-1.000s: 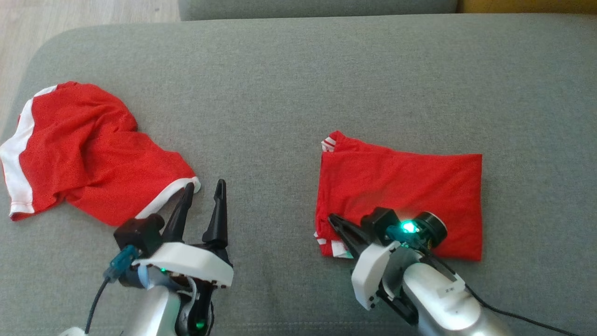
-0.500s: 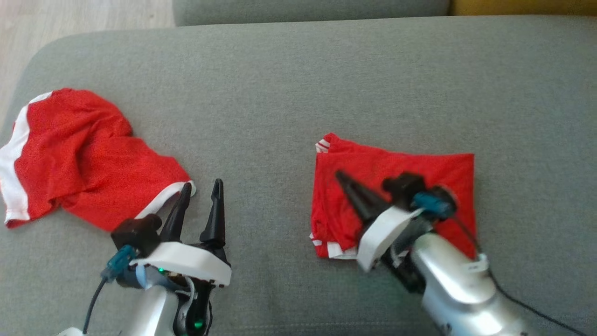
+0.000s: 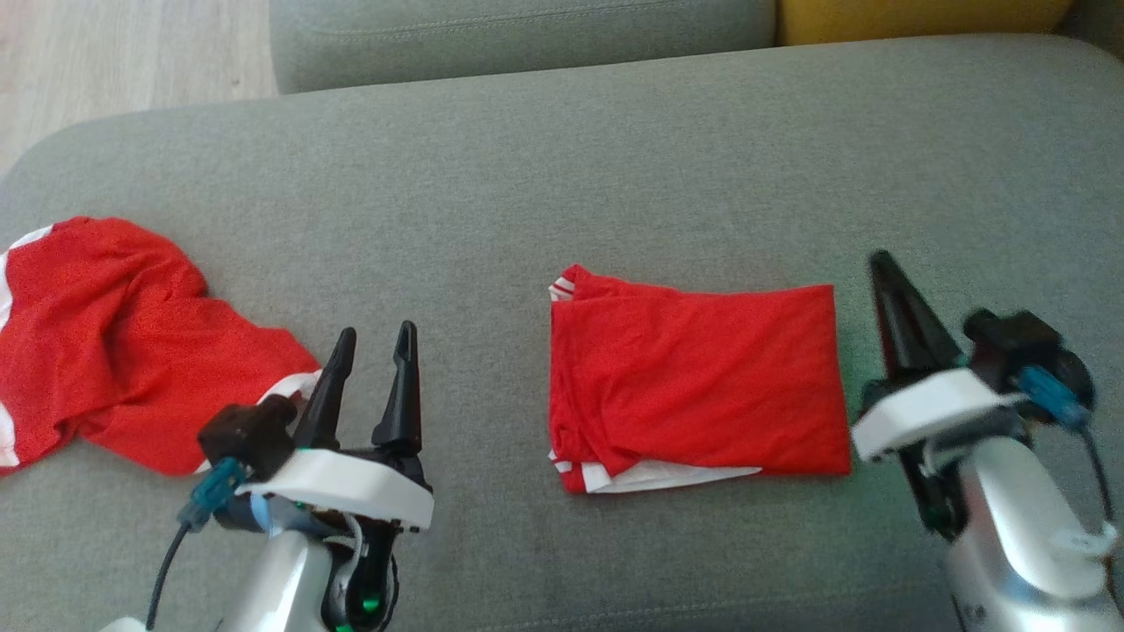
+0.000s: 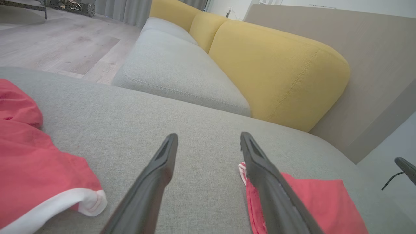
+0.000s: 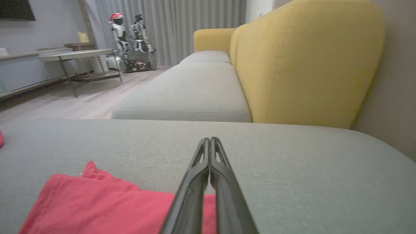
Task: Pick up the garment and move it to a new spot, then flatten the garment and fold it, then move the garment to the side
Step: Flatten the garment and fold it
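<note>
A red garment with white trim lies folded into a flat rectangle in the middle of the grey cushion; it also shows as the garment and the garment in the wrist views. My right gripper is shut and empty, hovering just past the garment's right edge, its tip pointing at the sofa back. My left gripper stands open and empty between the folded garment and a second, crumpled red garment, and appears again as the gripper over bare cushion.
The crumpled red garment reaches the cushion's left edge, with wooden floor beyond. A yellow backrest and another grey seat cushion lie behind. A table and another robot stand far off.
My shut right gripper has come off the folded garment and swung out past its right edge. The head camera has shifted too. The left gripper stays open in place.
</note>
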### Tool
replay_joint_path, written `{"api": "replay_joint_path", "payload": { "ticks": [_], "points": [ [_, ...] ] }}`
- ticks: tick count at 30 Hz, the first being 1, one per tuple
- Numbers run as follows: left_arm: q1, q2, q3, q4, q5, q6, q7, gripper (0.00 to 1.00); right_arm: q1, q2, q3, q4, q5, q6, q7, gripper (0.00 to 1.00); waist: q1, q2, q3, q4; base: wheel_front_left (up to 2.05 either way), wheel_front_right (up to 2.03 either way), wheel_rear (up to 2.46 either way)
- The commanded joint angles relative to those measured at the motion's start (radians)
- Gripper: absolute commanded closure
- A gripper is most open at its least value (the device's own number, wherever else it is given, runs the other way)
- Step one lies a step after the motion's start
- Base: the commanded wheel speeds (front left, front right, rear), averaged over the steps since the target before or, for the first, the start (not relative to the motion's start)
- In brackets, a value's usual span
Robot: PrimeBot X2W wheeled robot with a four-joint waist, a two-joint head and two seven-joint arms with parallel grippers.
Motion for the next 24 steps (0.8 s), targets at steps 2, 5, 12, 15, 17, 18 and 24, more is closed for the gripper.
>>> {"api": "replay_joint_path", "payload": {
  "ticks": [2, 5, 12, 15, 17, 18, 24],
  "points": [
    [-0.021, 0.003, 0.043, -0.045, -0.006, 0.003, -0.012, 0.0, 0.029, 0.007, -0.044, -0.076, -0.032, -0.001, -0.018, 1.0, 0.0, 0.0, -0.002, -0.01, 0.0, 0.0, 0.0],
    [-0.015, 0.003, 0.047, -0.055, -0.005, 0.003, -0.012, 0.0, 0.084, 0.03, -0.104, -0.123, -0.054, -0.001, -0.024, 1.0, 0.0, 0.0, -0.002, -0.019, 0.0, 0.0, 0.0],
    [0.014, 0.003, 0.058, -0.059, 0.015, -0.005, -0.012, 0.0, 0.173, 0.072, -0.164, -0.195, -0.089, -0.001, -0.036, 0.0, 0.0, 0.0, -0.005, -0.034, 0.0, 0.0, 0.0],
    [0.021, 0.003, 0.062, -0.064, 0.025, -0.003, -0.012, 0.0, 0.19, 0.08, -0.173, -0.208, -0.095, -0.001, -0.038, 0.0, 0.0, 0.0, -0.007, -0.034, 0.0, 0.0, 0.0],
    [0.023, 0.003, 0.065, -0.07, 0.027, -0.002, -0.012, 0.0, 0.197, 0.084, -0.177, -0.212, -0.1, -0.001, -0.039, 0.0, 0.0, 0.0, -0.007, -0.034, 0.0, 0.0, 0.0],
    [0.024, 0.003, 0.066, -0.073, 0.028, -0.001, -0.012, 0.0, 0.2, 0.085, -0.179, -0.213, -0.102, -0.001, -0.039, 0.0, 0.0, 0.0, -0.008, -0.033, 0.0, 0.0, 0.0],
    [0.023, 0.003, 0.063, -0.086, 0.03, -0.001, -0.012, 0.0, 0.203, 0.091, -0.179, -0.213, -0.106, -0.001, -0.025, 0.0, 0.0, 0.0, -0.004, -0.03, 0.0, 0.0, 0.0]
  ]
}}
